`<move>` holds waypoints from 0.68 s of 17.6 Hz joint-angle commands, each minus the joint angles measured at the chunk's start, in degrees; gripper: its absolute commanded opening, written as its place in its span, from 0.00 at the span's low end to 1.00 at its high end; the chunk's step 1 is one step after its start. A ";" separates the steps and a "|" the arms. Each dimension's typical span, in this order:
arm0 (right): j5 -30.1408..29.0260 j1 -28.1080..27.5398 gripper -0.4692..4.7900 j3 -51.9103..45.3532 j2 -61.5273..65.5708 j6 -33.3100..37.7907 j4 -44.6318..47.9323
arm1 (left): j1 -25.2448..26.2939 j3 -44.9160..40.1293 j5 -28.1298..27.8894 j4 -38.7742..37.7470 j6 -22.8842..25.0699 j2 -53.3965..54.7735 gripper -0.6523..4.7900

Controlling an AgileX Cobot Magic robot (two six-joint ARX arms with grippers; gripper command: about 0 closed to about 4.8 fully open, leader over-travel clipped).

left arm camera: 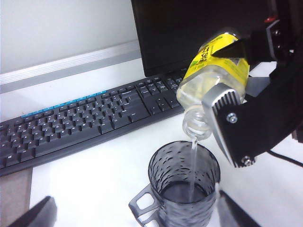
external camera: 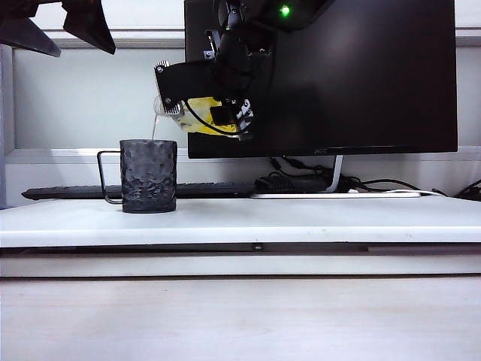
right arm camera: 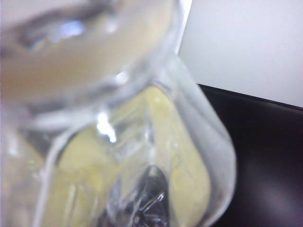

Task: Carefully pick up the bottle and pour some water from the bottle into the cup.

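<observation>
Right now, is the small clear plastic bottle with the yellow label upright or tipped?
Tipped: the right gripper holds the bottle mouth-down, water streaming into the dark dimpled cup.

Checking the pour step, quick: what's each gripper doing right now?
Left gripper: open, empty, hovering near the cup.
Right gripper: shut on the bottle, tipped over the cup, water streaming in.
</observation>
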 commanded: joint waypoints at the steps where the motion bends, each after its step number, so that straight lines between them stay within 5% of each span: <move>1: -0.37 0.22 0.47 0.46 -0.98 -0.13 1.90 | 0.04 0.11 -0.15 0.57 0.07 -0.11 1.00; 11: 0.55 0.83 0.46 0.46 -0.96 -1.20 0.04 | -0.02 0.11 -0.11 -0.09 0.00 -0.11 1.00; 12: 0.50 0.85 0.40 0.46 -0.94 -1.25 0.17 | -0.02 0.09 -0.11 -0.72 0.00 -0.13 1.00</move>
